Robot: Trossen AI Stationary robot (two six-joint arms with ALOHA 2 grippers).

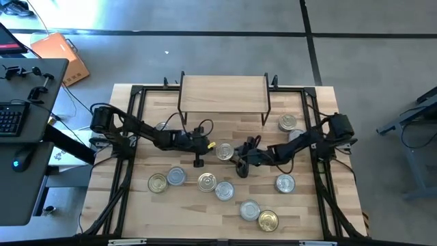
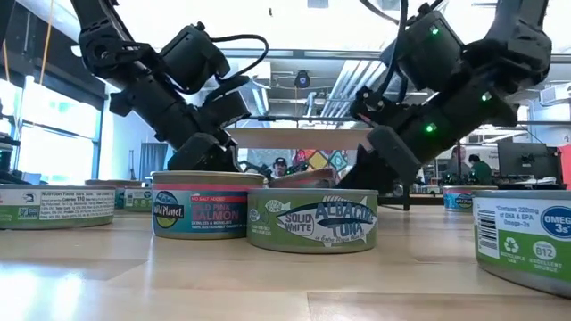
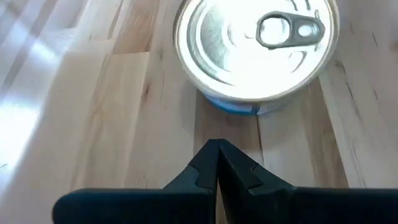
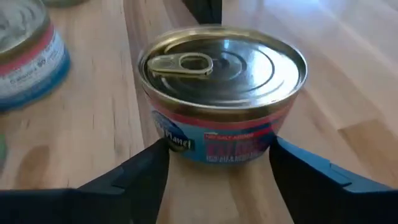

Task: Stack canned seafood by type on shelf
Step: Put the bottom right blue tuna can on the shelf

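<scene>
Right hand [image 4: 217, 165] straddling a gold-lidded salmon tin.

Its two dark fingers [image 4: 134, 180] stand open on either side of the flat round red-and-blue-labelled tin [image 4: 222, 93], which rests on the pale wooden slat surface [image 1: 300, 212] near its centre. At the tin's 9 o'clock the left hand [image 1: 199, 162] is closed and empty. The small light-wood shelf on black legs [image 1: 224, 93] stands bare at 12 o'clock.

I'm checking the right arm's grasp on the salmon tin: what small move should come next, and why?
Probably close the right pincer further on the salmon tin: its fingers flank the tin's near side with no gaps showing, and the tin sits on the table, while the shelf has no tins on it.
</scene>
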